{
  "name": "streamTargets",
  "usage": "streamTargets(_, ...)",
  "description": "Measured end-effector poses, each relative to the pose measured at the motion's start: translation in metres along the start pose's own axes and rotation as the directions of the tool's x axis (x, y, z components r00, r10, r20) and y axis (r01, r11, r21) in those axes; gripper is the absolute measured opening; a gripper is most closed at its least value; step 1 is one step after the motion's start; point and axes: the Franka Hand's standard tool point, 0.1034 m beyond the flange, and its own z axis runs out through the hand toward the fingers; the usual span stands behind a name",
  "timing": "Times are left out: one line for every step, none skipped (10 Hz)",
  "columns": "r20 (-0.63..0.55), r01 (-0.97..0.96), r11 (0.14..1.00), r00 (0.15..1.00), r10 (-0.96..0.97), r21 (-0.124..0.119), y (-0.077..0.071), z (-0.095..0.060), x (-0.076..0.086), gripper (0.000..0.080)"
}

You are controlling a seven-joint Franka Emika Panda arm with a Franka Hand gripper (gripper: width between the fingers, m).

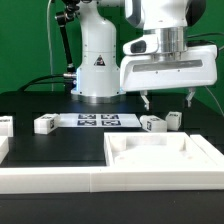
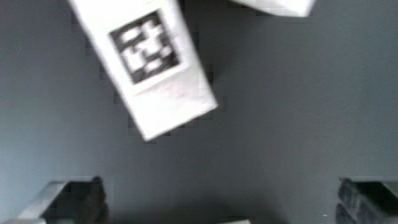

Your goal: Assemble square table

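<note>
Arm over the exterior view's right, gripper [image 1: 170, 100] pointing straight down, jaws spread wide, holding nothing. Left to right: edge leg [image 1: 4, 125]; second leg [image 1: 44, 124]; marker board [image 1: 97, 121]; two legs [image 1: 152, 123] beneath the gripper; square tabletop [image 1: 165, 155] lying flat in front, rimmed face up. Wrist view: tagged leg [image 2: 157, 65] lying flat, long axis askew to the finger line.

Arm [image 1: 163, 22] overhead, jaws downward, wide apart, apparently empty.

A marker board [image 1: 97, 121] lies flat near the black worktop's [image 1: 55, 150] far edge; a long white rail [image 1: 50, 182] lines its near edge.
</note>
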Motion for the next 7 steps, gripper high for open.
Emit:
streamTargets(0.001,-0.038,0.999,0.999,0.038,0.004,0.0,0.0,0.001,0.0649)
streamTargets(0.002,-0.067,0.998,0.998,0.067,0.006,0.0,0.0,0.0,0.0649)
streamTargets(0.005,-0.137,0.99,0.991,0.137,0.01,0.0,0.0,0.0,0.0649)
streamTargets(0.004,-0.146,0.989,0.989,0.146,0.011,-0.001,0.001,-0.002,0.0649)
streamTargets(-0.005,-0.129,0.992,0.992,0.129,0.011,-0.003,0.005,-0.013,0.0649)
streamTargets(0.005,-0.118,0.993,0.993,0.118,0.006,-0.006,0.008,-0.024,0.0649)
streamTargets(0.012,-0.115,0.993,0.993,0.115,0.006,-0.011,0.011,-0.032,0.0649)
